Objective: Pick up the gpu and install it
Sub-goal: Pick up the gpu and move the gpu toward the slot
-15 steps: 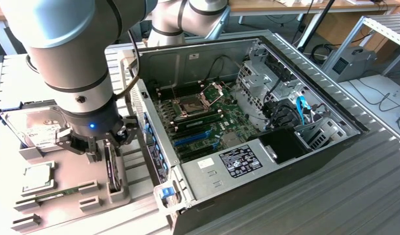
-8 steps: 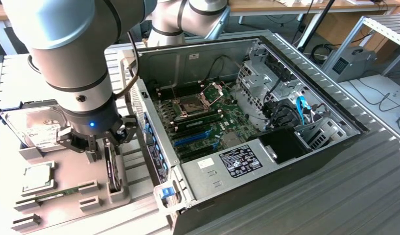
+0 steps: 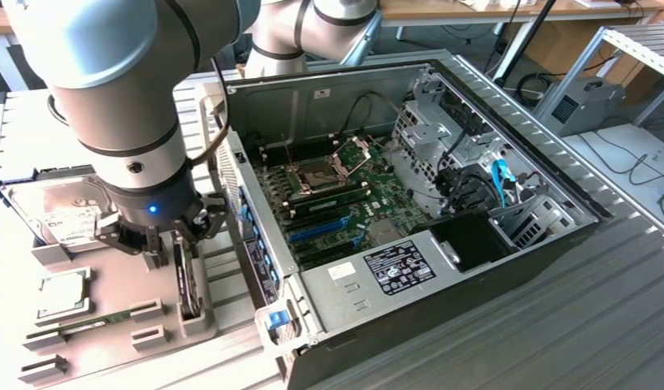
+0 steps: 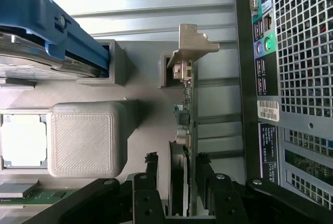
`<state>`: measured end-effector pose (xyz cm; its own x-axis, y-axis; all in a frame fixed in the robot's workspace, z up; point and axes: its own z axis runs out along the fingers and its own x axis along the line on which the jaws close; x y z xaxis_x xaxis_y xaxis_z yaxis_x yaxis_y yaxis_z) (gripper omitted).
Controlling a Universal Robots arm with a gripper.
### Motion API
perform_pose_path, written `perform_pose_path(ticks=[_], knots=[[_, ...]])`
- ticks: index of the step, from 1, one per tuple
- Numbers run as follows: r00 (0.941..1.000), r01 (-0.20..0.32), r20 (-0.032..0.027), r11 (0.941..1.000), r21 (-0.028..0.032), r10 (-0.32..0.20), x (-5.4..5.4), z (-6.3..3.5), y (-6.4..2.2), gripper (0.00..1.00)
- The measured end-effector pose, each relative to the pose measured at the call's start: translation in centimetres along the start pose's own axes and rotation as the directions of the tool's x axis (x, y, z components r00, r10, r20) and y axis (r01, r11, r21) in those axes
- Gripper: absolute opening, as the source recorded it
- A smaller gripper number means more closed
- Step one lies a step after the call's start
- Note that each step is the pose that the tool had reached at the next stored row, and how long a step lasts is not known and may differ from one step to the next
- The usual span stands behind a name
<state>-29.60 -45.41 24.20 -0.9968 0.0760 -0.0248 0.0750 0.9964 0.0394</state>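
The gpu is a thin black card standing on edge in a slot of the grey holder tray, just outside the open computer case. In the wrist view the gpu runs away from the camera, and its silver bracket sits at the far end. My gripper is lowered over the card. It is open, its black fingers standing one on each side of the card's near end, with the gripper astride it.
On the same tray lie a silver hard drive in blue rails, a CPU chip and a green memory stick. The case's rear panel stands close beside the card. Inside the case the motherboard has blue slots.
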Motion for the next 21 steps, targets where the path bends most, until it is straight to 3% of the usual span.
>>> perform_pose_path(ticks=[8,11,21], knots=[[1.0,0.0,0.0001,1.0,0.0,0.0,0.04,0.15,-0.01,0.42],[1.0,0.0,0.0001,1.0,0.0,0.0,0.04,0.15,-0.01,0.29],[1.0,0.0,0.0001,1.0,0.0,0.0,0.04,0.15,-0.01,0.29]])
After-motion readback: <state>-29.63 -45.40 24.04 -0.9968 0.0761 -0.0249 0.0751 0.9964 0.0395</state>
